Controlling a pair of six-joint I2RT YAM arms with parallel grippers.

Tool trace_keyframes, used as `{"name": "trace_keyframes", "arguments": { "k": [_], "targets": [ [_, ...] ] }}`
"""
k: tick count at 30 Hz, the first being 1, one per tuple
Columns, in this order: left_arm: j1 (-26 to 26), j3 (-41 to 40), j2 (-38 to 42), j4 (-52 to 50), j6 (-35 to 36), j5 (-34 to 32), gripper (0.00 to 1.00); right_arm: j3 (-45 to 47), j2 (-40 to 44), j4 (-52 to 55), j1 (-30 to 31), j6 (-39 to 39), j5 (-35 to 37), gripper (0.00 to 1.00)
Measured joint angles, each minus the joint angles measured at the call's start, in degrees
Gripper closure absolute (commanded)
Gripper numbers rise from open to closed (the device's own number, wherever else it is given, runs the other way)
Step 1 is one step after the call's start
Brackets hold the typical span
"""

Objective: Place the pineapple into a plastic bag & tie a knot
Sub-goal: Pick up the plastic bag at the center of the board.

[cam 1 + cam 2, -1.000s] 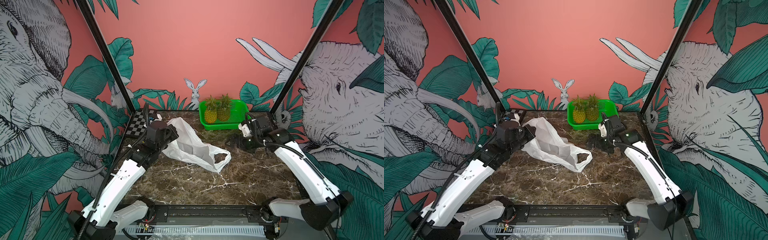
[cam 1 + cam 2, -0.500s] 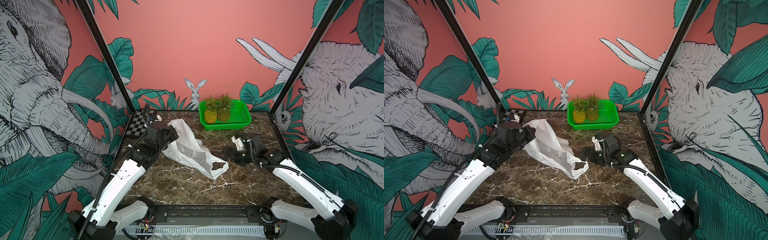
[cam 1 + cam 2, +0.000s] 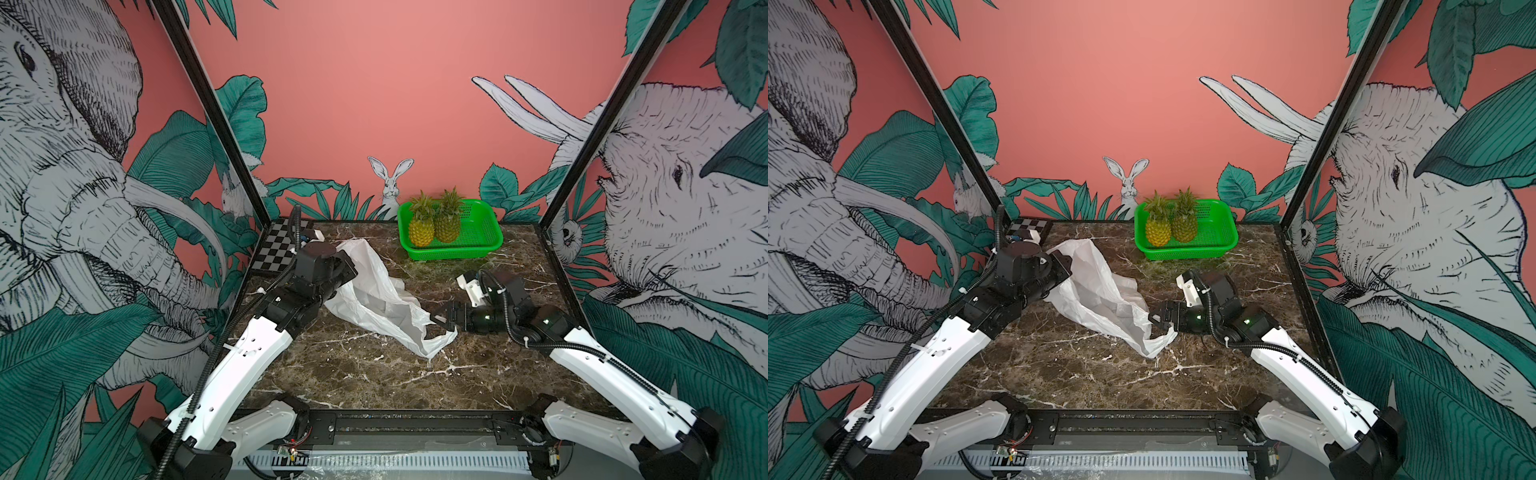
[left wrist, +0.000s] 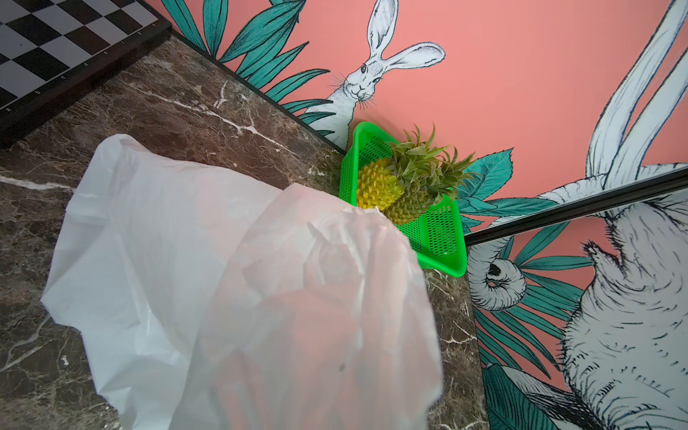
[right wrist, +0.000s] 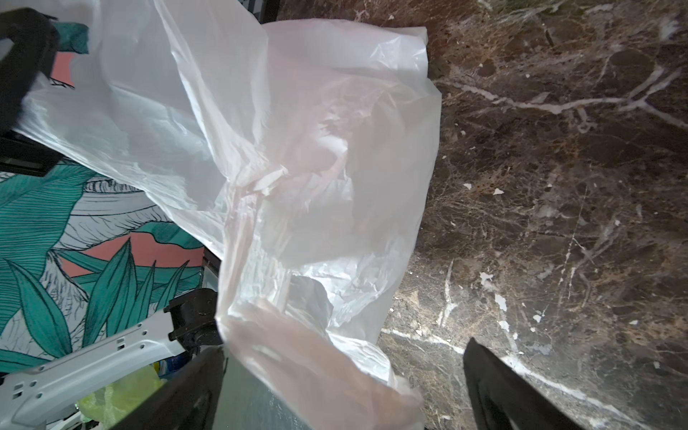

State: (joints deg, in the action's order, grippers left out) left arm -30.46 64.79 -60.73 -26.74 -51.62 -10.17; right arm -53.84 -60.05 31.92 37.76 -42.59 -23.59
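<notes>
Since the left jaws clamp the plastic bag point(image 3: 374, 293) and the right jaws gape around its loose end, the flimsy film could slip out on closing.

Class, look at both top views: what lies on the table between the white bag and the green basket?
Nothing: between the bag and the basket there is only bare marble table, as both top views show.
</notes>
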Motion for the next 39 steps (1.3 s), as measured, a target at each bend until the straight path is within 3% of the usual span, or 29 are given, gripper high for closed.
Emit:
{"name": "trace_keyframes", "arguments": {
  "k": [1, 2, 5, 6, 10, 15, 20, 23, 28, 34, 36, 39],
  "targets": [
    [0.0, 0.0, 0.0, 0.0, 0.0, 0.0, 1.00, 0.2, -0.4, 0.0, 0.0, 0.4, 0.2, 0.11],
    [0.0, 0.0, 0.0, 0.0, 0.0, 0.0, 1.00, 0.2, -1.1, 0.0, 0.0, 1.0, 0.5, 0.26],
    [0.0, 0.2, 0.0, -0.1, 0.2, 0.1, 1.00, -0.2, -2.7, -0.3, 0.0, 2.2, 0.7, 0.97],
    [0.0, 0.7, -0.1, -0.4, 0.5, 0.3, 1.00, -1.0, -3.2, 0.2, 0.0, 2.6, 0.8, 1.00],
    [0.0, 5.0, 0.0, -3.1, 2.9, 2.4, 1.00, -8.9, -3.9, 4.8, 0.0, 3.0, 3.6, 1.00],
    [0.0, 12.3, 1.5, -7.1, 4.8, 7.7, 1.00, -28.8, -4.9, 13.2, -0.6, 0.2, 10.0, 1.00],
    [0.0, 13.5, 3.3, -10.1, 4.3, 11.9, 1.00, -40.8, -7.3, 20.8, -1.3, -4.1, 15.1, 1.00],
    [0.0, 12.8, 2.8, -10.7, 4.5, 13.2, 1.00, -40.0, -7.5, 22.9, -2.7, -6.8, 17.0, 1.00],
    [0.7, 7.6, 0.2, -8.8, 5.4, 13.6, 1.00, -28.9, -9.1, 18.8, -7.3, -10.9, 18.7, 1.00],
    [5.1, 2.2, -7.2, -5.9, 6.2, 14.2, 1.00, -22.7, -19.2, 10.6, -11.8, -13.4, 18.4, 1.00],
    [6.7, 0.5, -8.5, -4.7, 6.2, 14.5, 1.00, -22.5, -21.3, 7.9, -12.2, -13.6, 17.3, 0.87],
    [8.4, 0.4, -9.7, -4.2, 6.3, 15.5, 1.00, -22.5, -21.4, 5.3, -12.2, -13.9, 15.7, 0.46]
  ]
}}
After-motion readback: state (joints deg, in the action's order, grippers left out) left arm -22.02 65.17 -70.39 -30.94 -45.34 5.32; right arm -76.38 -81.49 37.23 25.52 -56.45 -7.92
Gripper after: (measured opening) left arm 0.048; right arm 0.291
